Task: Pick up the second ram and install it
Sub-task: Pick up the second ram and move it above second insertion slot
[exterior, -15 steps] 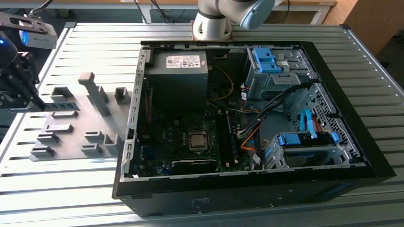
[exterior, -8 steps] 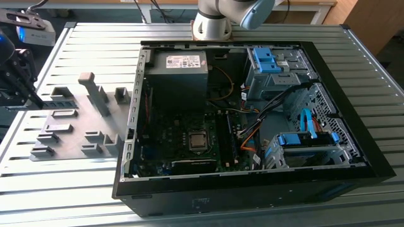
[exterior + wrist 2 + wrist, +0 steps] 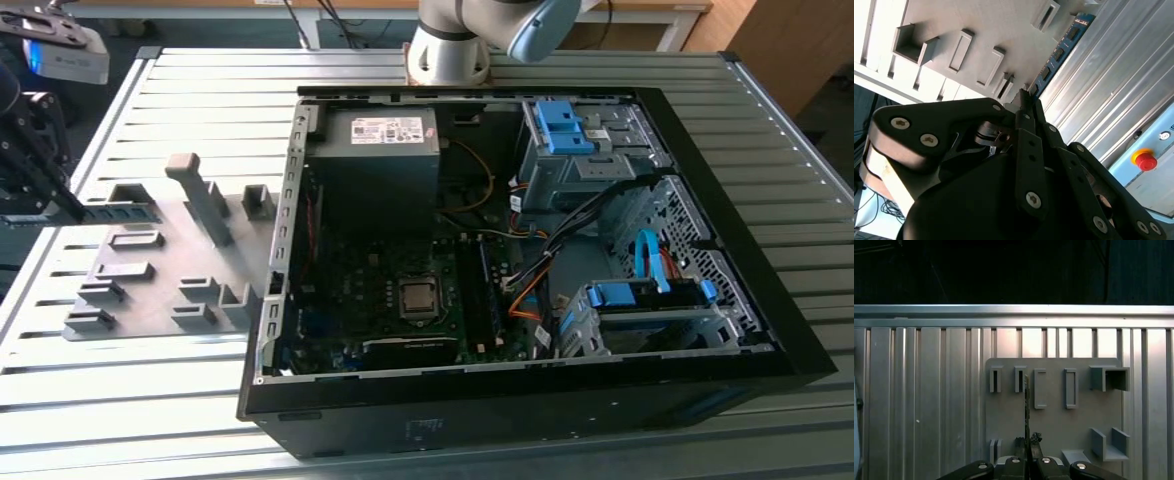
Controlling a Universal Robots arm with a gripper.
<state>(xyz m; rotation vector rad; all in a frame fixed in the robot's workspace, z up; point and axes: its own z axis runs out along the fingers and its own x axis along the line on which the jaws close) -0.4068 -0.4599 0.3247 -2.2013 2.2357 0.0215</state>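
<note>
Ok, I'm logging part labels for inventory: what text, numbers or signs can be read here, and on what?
No text is legible enough to quote.
On the power supply, a white label: print too small.
On the second ram held by the gripper, a blue label: blurred.
On the computer case front, a sticker: too small.
Beside the red button, a round mark: no words readable.

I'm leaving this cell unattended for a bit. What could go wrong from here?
The tool grips the memory stick by one end, so most of it juts out unsupported and might tilt or slip. The stick hangs over the grey holder plate, whose raised blocks could catch its edge.
</note>
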